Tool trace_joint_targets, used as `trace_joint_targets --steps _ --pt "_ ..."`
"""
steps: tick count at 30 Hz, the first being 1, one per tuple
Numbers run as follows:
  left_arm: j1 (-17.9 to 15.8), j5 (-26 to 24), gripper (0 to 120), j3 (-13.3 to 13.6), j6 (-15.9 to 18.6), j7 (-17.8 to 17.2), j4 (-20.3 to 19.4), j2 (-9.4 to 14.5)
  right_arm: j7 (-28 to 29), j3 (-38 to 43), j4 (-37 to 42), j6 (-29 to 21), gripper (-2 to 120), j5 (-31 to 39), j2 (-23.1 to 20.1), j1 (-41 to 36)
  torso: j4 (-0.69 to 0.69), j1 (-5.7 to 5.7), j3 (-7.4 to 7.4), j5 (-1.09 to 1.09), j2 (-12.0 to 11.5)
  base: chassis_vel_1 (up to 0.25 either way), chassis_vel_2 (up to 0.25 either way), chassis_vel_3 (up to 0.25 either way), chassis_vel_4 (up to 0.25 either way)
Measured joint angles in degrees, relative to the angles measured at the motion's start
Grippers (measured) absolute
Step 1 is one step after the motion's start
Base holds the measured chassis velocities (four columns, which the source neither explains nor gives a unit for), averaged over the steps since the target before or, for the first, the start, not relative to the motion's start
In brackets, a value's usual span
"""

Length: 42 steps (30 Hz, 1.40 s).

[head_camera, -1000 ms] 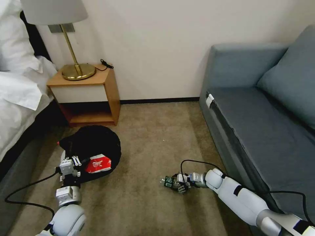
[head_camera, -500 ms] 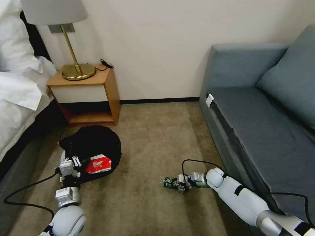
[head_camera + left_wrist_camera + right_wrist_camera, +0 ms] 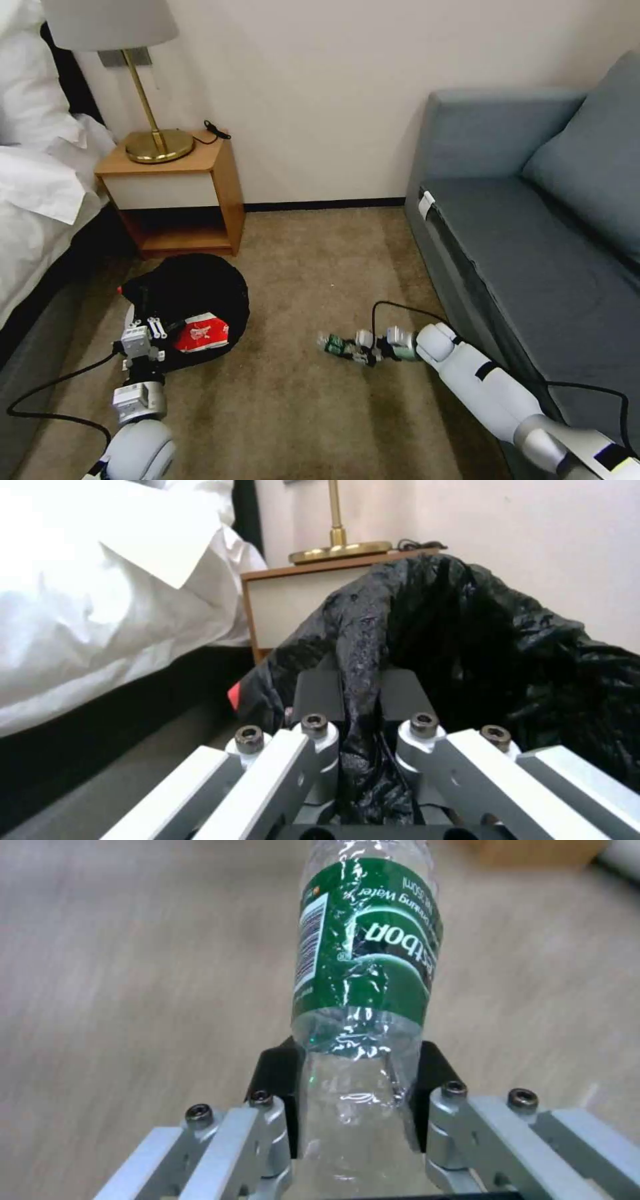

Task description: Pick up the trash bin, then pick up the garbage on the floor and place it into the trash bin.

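Jaws of right gripper [image 3: 357, 1095] clamp bottle [image 3: 363, 970], lengthwise outward.

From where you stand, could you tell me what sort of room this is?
Most likely a hotel bedroom: a bed with white linen, a wooden nightstand carrying a brass lamp, and a grey-blue sofa on beige carpet.

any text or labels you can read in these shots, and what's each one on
"Drinking Water", small white print on the green label of the clear bottle, which is gripped by the right gripper.
Large white brand letters on the same label: only partly readable, roughly "...tbon".
A volume figure ending in "ml" beside it: digits too blurred.
Barcode strip and fine print on the label: too small.
White marks on the red carton in the trash bin: unreadable.
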Motion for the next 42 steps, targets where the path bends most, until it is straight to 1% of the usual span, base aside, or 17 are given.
trace_joint_targets --steps 1,4,6,9,11,12,16,17,21,22,26,27,31,35,40,41,42 --pt "0.0 0.0 6 0.0 0.0 0.0 0.0 0.0 0.0 0.0 0.0 0.0 28 0.0 0.0 0.0 0.00 0.00 0.00 0.00 0.0 0.000 0.000 0.000 0.000" --pt "-0.5 0.0 6 0.5 0.2 0.0 0.4 -0.3 5.5 -2.0 3.5 0.4 28 8.4 1.6 1.5 0.01 0.00 0.00 -0.01 0.0 0.000 0.000 0.000 0.000" --pt "-0.6 0.0 6 0.6 0.2 0.0 0.4 -0.3 6.5 -2.7 4.3 0.2 28 10.0 1.8 1.8 0.01 0.00 0.00 0.00 0.0 0.000 0.000 0.000 0.000" --pt "-1.0 0.0 6 0.9 0.4 -0.1 0.7 -0.6 10.7 -7.3 8.7 -0.9 28 16.7 3.5 4.2 0.01 0.00 0.00 0.00 0.0 0.000 0.000 0.000 0.000" --pt "-1.1 0.0 6 1.0 0.4 -0.1 0.9 -0.7 12.4 -9.8 10.5 -1.5 28 19.4 4.3 5.3 0.01 0.00 0.00 0.00 0.0 0.000 0.000 0.000 0.000" --pt "-1.1 0.0 6 1.0 0.4 -0.1 0.9 -0.7 12.4 -9.8 10.5 -1.5 28 19.4 4.3 5.3 0.01 0.00 0.00 0.00 0.0 0.000 0.000 0.000 0.000" --pt "-1.5 0.0 6 1.1 0.4 -0.1 1.2 -0.8 14.9 -16.8 14.2 -4.2 28 26.6 6.9 8.6 0.02 0.00 0.00 0.00 0.0 0.000 0.000 0.000 0.000" --pt "-1.5 0.0 6 1.1 0.4 -0.1 1.2 -0.8 14.9 -16.8 14.2 -4.2 28 26.6 6.9 8.6 0.02 0.00 0.00 0.00 0.0 0.000 0.000 0.000 0.000" --pt "-1.6 -0.1 6 1.2 0.4 0.0 1.2 -0.9 15.7 -20.2 14.3 -5.7 28 31.3 10.3 10.7 0.01 0.00 0.00 -0.01 0.0 0.000 0.000 0.000 0.000" --pt "-1.6 -0.1 6 1.2 0.4 0.0 1.2 -0.9 15.7 -20.2 14.3 -5.7 28 31.3 10.3 10.7 0.01 0.00 0.00 -0.01 0.0 0.000 0.000 0.000 0.000" --pt "-1.7 -0.2 6 1.3 0.4 0.2 1.2 -0.8 17.4 -20.7 12.1 -6.0 28 32.7 13.8 11.0 0.01 0.00 0.00 -0.01 0.0 0.000 0.000 0.000 0.000" --pt "-1.7 -0.2 6 1.3 0.4 0.2 1.2 -0.8 17.4 -20.7 12.1 -6.0 28 32.7 13.8 11.0 0.01 0.00 0.00 -0.01 0.0 0.000 0.000 0.000 0.000" --pt "-1.9 -0.9 6 1.3 0.4 0.2 0.7 -0.8 21.5 -21.1 9.3 -4.9 28 29.9 16.7 9.9 0.01 0.00 0.00 0.00 0.0 0.000 0.000 0.000 0.000" --pt "-1.9 -1.5 6 1.3 0.6 0.2 0.1 -0.5 22.8 -22.2 8.3 -4.2 28 27.0 17.8 8.1 0.01 0.00 0.00 0.00 0.0 0.000 0.000 0.000 0.000" --pt "-1.9 -1.7 6 1.1 0.6 0.3 0.0 -0.2 25.2 -24.0 7.9 -3.2 28 24.0 17.6 6.6 0.00 0.00 0.00 0.00 0.0 0.000 0.000 0.000 0.000" --pt "-1.8 -1.7 6 1.1 0.5 0.3 0.0 -0.1 25.7 -24.3 7.9 -3.1 28 23.2 17.5 6.5 0.00 0.00 0.00 0.00 0.0 0.000 0.000 0.000 0.000" --pt "-1.7 -1.7 6 1.1 0.5 0.3 0.0 -0.1 25.9 -24.4 7.9 -3.0 33 22.8 17.4 6.5 0.00 0.00 0.00 0.00 0.0 0.000 0.000 0.000 0.000"
